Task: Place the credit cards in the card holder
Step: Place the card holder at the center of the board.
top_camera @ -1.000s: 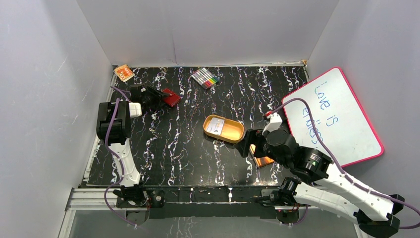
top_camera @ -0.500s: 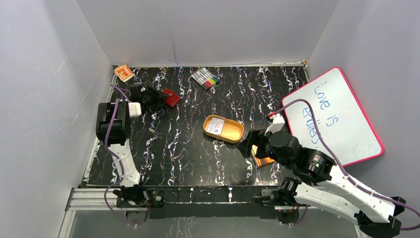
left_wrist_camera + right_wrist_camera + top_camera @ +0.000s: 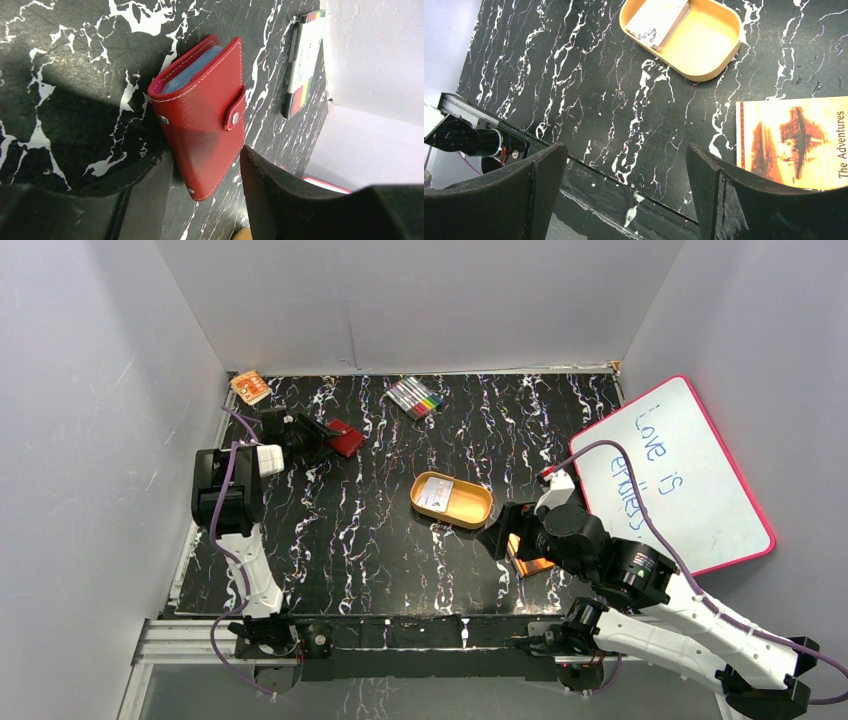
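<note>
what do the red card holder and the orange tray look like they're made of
The card holder: probably leather or faux leather, smooth with a slight sheen, pale stitching along the edges, metal snaps; bluish clear plastic sleeves show inside. The tray: likely moulded plastic, matte orange, one-piece with rounded walls; could be silicone.

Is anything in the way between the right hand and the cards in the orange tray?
Only the wall of the orange tray: the cards lie inside it. Between the open right hand and the tray is just bare black table. The book lies off to the side.
</note>
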Robot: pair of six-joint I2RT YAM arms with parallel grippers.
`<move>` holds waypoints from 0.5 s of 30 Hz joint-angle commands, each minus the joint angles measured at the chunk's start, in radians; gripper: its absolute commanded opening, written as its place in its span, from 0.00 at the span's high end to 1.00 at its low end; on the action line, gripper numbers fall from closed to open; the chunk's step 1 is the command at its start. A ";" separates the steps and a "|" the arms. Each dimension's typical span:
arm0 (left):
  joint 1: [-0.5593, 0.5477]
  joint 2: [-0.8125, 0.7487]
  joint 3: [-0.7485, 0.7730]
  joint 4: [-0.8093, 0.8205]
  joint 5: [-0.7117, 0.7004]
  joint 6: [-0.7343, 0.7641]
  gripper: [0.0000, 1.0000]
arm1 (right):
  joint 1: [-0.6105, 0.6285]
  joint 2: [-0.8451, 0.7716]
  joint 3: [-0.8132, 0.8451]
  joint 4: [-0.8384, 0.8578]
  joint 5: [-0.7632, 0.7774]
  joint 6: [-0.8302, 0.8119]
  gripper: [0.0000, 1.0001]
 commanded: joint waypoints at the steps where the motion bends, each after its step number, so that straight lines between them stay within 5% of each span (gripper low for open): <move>1: 0.005 -0.020 -0.022 -0.156 -0.080 0.070 0.49 | 0.001 -0.006 0.021 0.027 0.000 0.017 0.05; 15: -0.035 -0.003 0.044 -0.234 -0.097 0.149 0.50 | 0.002 0.006 0.018 0.041 -0.010 0.014 0.05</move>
